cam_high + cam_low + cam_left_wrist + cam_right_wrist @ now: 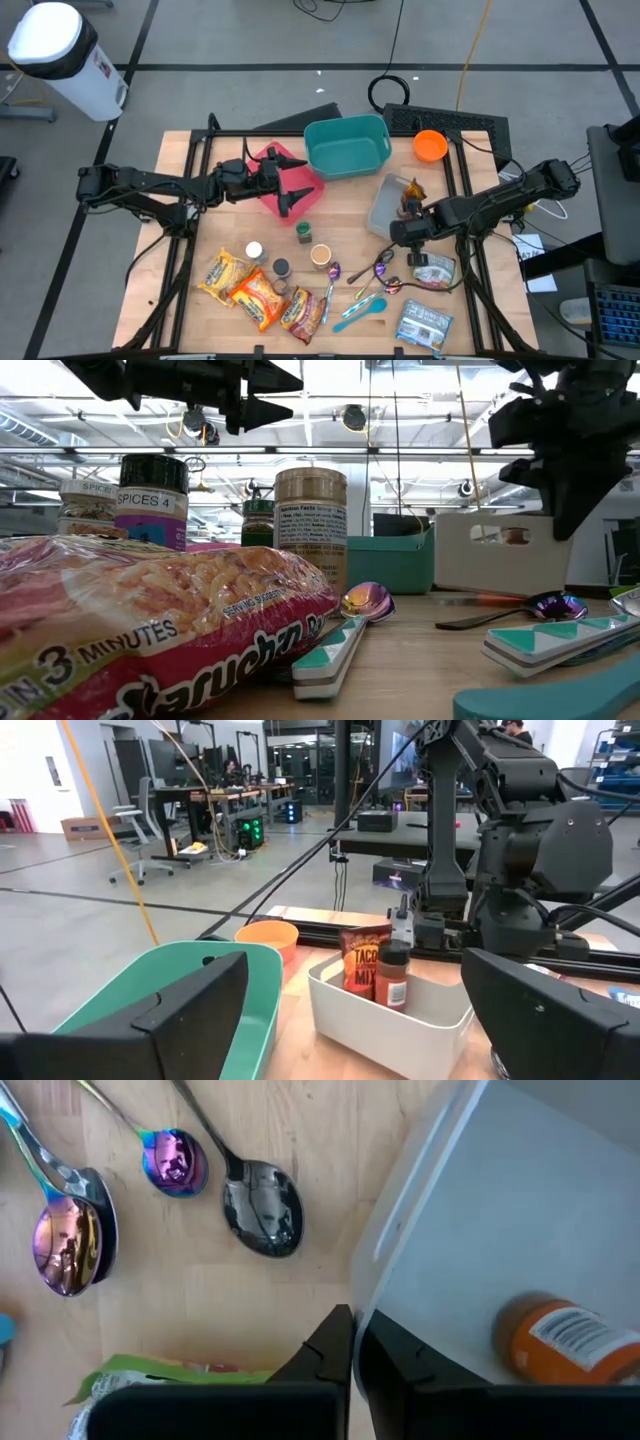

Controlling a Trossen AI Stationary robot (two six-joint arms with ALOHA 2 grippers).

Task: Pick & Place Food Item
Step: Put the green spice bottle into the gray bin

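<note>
Right gripper is seen hanging at the near edge of the white bin, fingers pressed together w/ the bin wall between them, while the left gripper waits over the pink tray w/ fingers spread wide, empty. Judged step: fetching the next food item, prob. the green-edged packet lying on the table directly below the right wrist; fingers should be opened before descent, lowered clear of the bin wall and the 3 spoons nearby, and closed on the packet's edge. Packet appears flat and crinkly, approx. soft-sided, so slip is judged likely if gripped shallow; a dark-capped bottle and a taco mix pouch already sit inside the bin.
</note>
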